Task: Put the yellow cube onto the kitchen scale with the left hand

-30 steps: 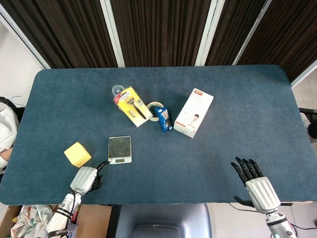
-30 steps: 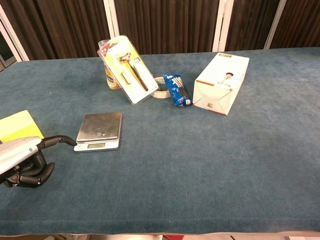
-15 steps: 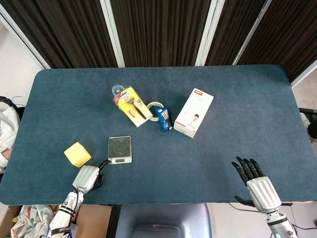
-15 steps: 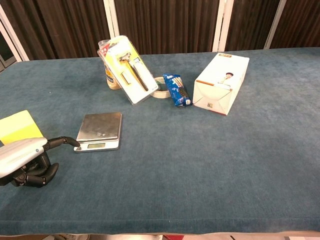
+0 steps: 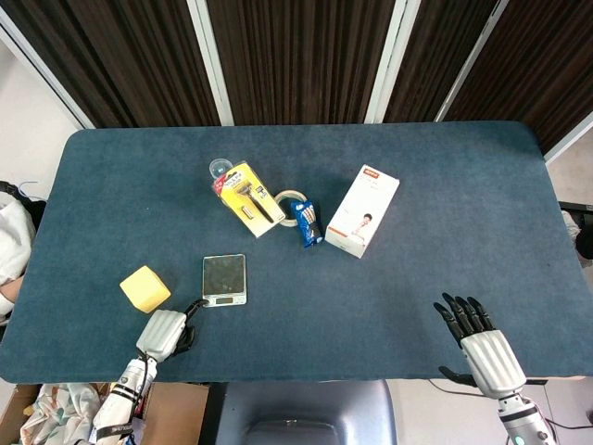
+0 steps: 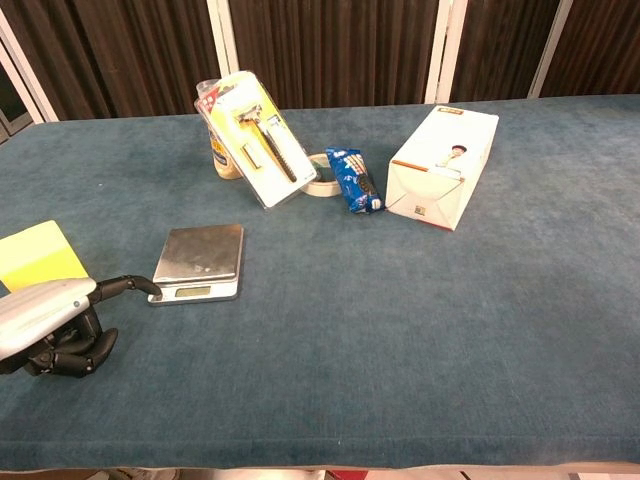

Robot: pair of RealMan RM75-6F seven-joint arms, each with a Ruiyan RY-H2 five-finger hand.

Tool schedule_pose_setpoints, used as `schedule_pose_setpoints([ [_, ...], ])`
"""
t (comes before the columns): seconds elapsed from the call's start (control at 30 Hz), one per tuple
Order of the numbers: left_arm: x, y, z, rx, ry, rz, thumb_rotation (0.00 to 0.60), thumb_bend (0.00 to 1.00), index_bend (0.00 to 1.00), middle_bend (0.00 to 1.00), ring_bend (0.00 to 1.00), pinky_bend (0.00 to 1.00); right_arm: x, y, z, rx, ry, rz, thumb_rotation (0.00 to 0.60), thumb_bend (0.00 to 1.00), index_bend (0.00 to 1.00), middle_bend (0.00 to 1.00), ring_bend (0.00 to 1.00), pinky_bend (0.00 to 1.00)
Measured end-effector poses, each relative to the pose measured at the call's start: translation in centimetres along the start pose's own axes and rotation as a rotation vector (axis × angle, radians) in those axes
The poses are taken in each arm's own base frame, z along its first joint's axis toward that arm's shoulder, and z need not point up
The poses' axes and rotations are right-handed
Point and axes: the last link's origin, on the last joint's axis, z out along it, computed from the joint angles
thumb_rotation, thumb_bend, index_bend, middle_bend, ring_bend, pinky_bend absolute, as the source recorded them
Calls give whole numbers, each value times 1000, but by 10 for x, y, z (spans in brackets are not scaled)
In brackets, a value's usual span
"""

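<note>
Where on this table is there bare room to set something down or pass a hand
The right half is bare, from the white box to the right hand. The far strip behind the razor pack is free too. It is crowded around the kitchen scale, the yellow cube and the left hand.

My left hand [image 6: 55, 322] at lower left, fingers curled, one stretched towards the kitchen scale [image 6: 199, 261], yellow cube [image 6: 36, 255] at left edge, white box [image 6: 443, 167] upper right
</note>
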Motion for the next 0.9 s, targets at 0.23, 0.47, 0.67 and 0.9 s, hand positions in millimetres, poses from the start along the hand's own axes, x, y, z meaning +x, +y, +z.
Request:
schedule_pose_setpoints([
  [0.23, -2, -1, -1, 2, -8, 1, 600, 661, 204, 1000, 1000, 1000, 0, 0, 0, -1, 3, 0, 600, 193, 0, 0, 0, 0],
  [0.47, -6, -3, -1, 5, -24, 4, 600, 661, 227, 1000, 1000, 1000, 0, 0, 0, -1, 3, -1, 600, 192, 0, 0, 0, 0],
  [0.67, -8, -2, -2, -2, -29, 6, 600, 662, 240, 1000, 1000, 1000, 0, 0, 0, -2, 5, -1, 600, 193, 0, 0, 0, 0],
  [0.9, -1, 2, -2, -23, 19, -4, 600, 623, 105, 1000, 1000, 1000, 1, 1, -1, -3, 7, 1, 600, 192, 0, 0, 0, 0],
])
